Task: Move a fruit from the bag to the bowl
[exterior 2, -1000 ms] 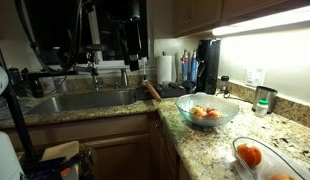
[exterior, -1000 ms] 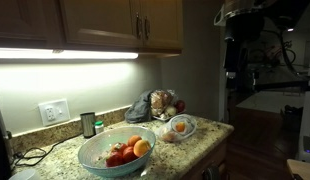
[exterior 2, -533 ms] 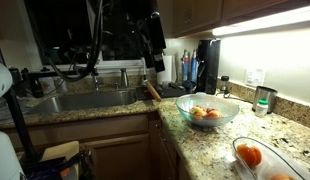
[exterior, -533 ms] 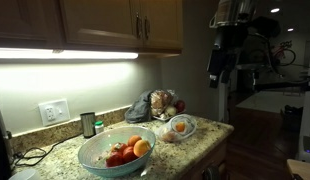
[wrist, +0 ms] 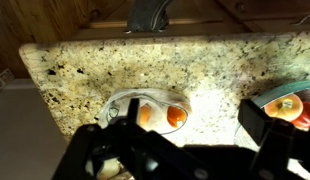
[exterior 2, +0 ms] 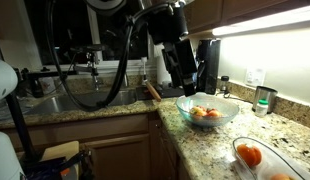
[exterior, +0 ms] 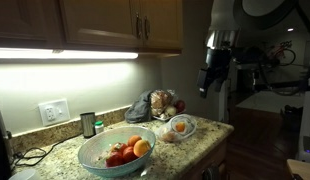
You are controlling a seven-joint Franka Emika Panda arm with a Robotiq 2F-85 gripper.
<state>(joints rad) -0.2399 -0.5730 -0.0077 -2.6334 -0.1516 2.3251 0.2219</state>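
The bowl (exterior: 113, 152) is large and pale blue-green and holds several red and orange fruits; it shows in both exterior views (exterior 2: 205, 111). Its rim shows at the right edge of the wrist view (wrist: 280, 103). The clear plastic bag (exterior: 177, 127) lies beside it near the counter's end, with orange fruits inside (wrist: 175, 116). The bag also shows low in an exterior view (exterior 2: 257, 155). My gripper (exterior: 205, 88) hangs in the air over the counter, above and apart from the bag (wrist: 123, 102). It also shows in an exterior view (exterior 2: 183, 85). Its fingers (wrist: 185, 140) are spread open and empty.
A dark grey cloth bag with fruit (exterior: 147, 104) sits against the wall behind the clear bag. A metal cup (exterior: 88, 123) stands by the outlet. Upper cabinets (exterior: 115, 25) overhang the counter. A sink (exterior 2: 85, 100), a paper towel roll (exterior 2: 167, 68) and a dark appliance (exterior 2: 207, 65) lie past the bowl.
The arm has swung down and in towards the counter. The gripper is lower and nearer the bag and bowl than a second ago. Nothing on the counter has moved.
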